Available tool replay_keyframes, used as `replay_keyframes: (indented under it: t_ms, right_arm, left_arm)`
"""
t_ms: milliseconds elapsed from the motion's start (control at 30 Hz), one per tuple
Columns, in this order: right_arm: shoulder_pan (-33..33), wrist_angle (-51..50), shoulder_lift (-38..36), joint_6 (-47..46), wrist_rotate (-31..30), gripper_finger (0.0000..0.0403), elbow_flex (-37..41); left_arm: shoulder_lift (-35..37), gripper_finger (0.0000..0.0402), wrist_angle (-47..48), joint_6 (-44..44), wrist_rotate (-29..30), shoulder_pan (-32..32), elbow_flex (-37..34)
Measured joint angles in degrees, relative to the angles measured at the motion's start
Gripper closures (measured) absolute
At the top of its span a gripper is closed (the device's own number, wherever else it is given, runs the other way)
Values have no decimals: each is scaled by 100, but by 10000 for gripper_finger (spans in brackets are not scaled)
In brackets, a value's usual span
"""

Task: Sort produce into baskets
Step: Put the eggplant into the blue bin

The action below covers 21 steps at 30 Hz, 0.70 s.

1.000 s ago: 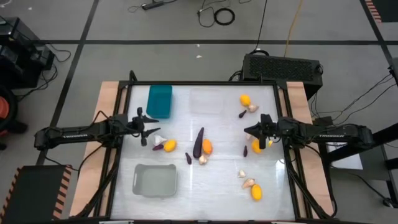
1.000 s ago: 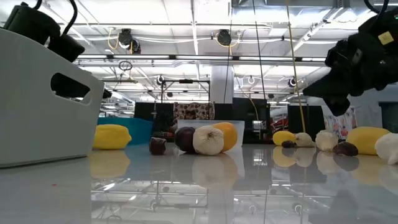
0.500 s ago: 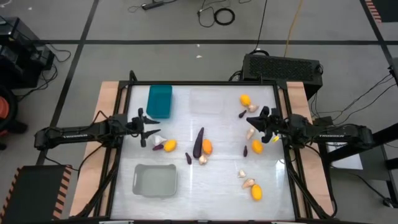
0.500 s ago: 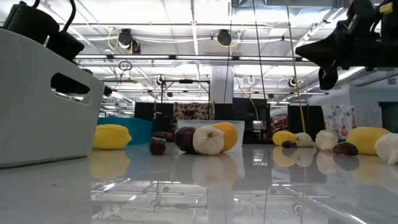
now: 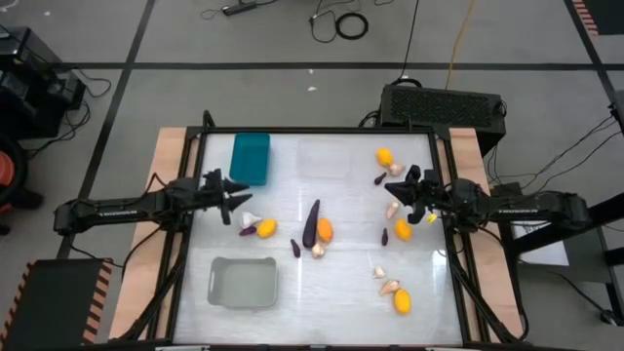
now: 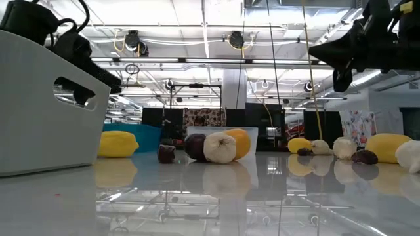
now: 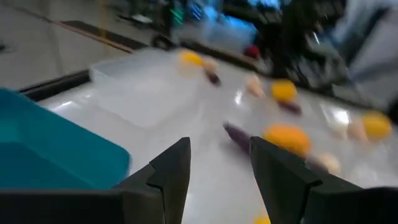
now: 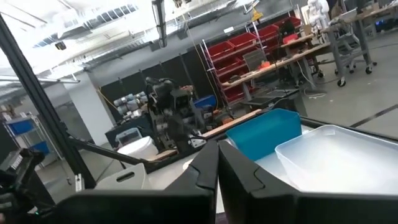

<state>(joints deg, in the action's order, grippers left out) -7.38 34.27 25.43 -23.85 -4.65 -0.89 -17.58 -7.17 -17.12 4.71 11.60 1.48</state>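
Note:
My left gripper [image 5: 239, 195] is open and empty above the table's left part, between the teal basket [image 5: 251, 158] and a garlic bulb [image 5: 251, 217]; its wrist view [image 7: 219, 163] looks across the teal basket [image 7: 50, 155] and the clear basket [image 7: 140, 93]. My right gripper [image 5: 406, 187] is shut and empty, raised over a garlic bulb [image 5: 392, 208] and a yellow oval [image 5: 403, 229] at the right. The long eggplant [image 5: 312, 222], an orange oval [image 5: 325, 230] and a garlic bulb [image 5: 318, 251] lie mid-table. The clear basket [image 5: 324, 159] and the grey basket [image 5: 244, 282] hold nothing.
More produce lies at the far right [image 5: 385, 155] and the near right [image 5: 402, 302]. A yellow oval [image 5: 266, 228] and a small eggplant [image 5: 249, 231] lie near my left gripper. In the low view the grey basket [image 6: 46, 105] stands close at the left.
My right gripper has risen off the yellow oval and gone a little toward the far edge, uncovering the garlic bulb beside it. My left gripper has turned about its wrist and risen a little.

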Motion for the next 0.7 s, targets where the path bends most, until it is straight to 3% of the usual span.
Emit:
replay_keyframes:
  t_ms: [67, 167, 333, 700]
  right_arm:
    - [0, 31, 77, 37, -1, 399, 0]
    - [0, 29, 200, 56, 7, 399, 0]
    - [0, 28, 387, 78, 16, 399, 0]
    - [323, 125, 562, 58, 75, 399, 0]
  left_arm:
    - [-10, 229, -309, -308, 19, 4, 0]
    - [-99, 229, -784, -343, -640, -15, 71]
    - [-671, 229, -507, 22, -930, -212, 783]
    - [-3694, 229, 403, 1549, -917, -873, 2986]
